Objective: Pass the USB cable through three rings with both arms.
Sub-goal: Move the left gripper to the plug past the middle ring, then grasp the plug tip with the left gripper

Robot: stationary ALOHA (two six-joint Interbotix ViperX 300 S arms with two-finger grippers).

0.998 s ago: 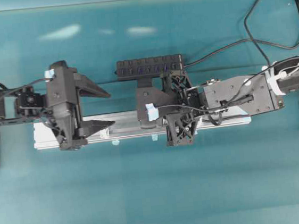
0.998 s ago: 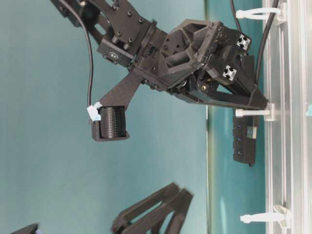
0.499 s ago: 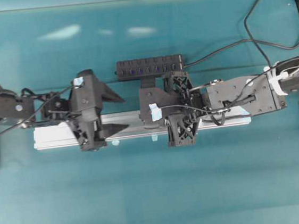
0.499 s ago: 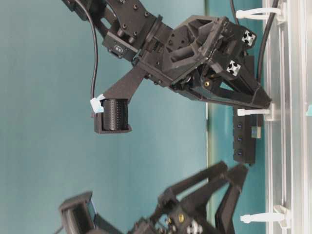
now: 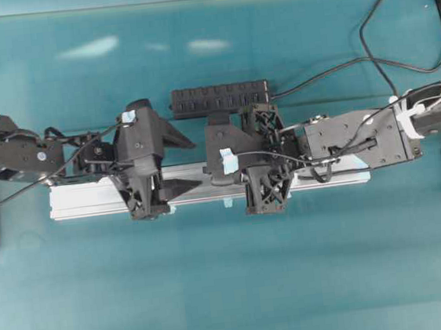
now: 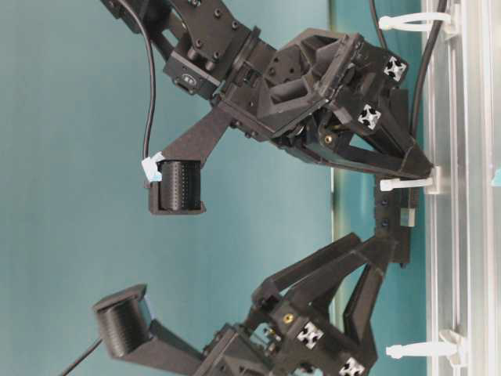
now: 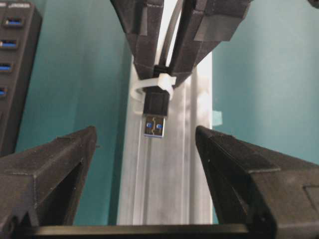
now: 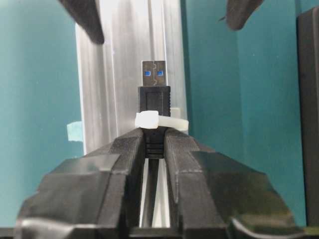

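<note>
- Gripping the USB cable (image 8: 154,97) at a ring (image 8: 160,121), your right gripper (image 8: 153,144) holds place
- Your left gripper (image 7: 147,149), fingers spread, has advanced toward the plug

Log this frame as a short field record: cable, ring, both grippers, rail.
cable: black USB cable, metal plug with blue insert poking through a ring
ring: whitish translucent plastic ring around the plug body, just ahead of the right gripper's tips
right gripper: right gripper shut on the cable behind the plug
left gripper: left gripper open, fingers either side of the plug, not touching it
rail: long silver aluminium rail under both grippers
hub: black oblong multi-port hub beside the rail
</note>
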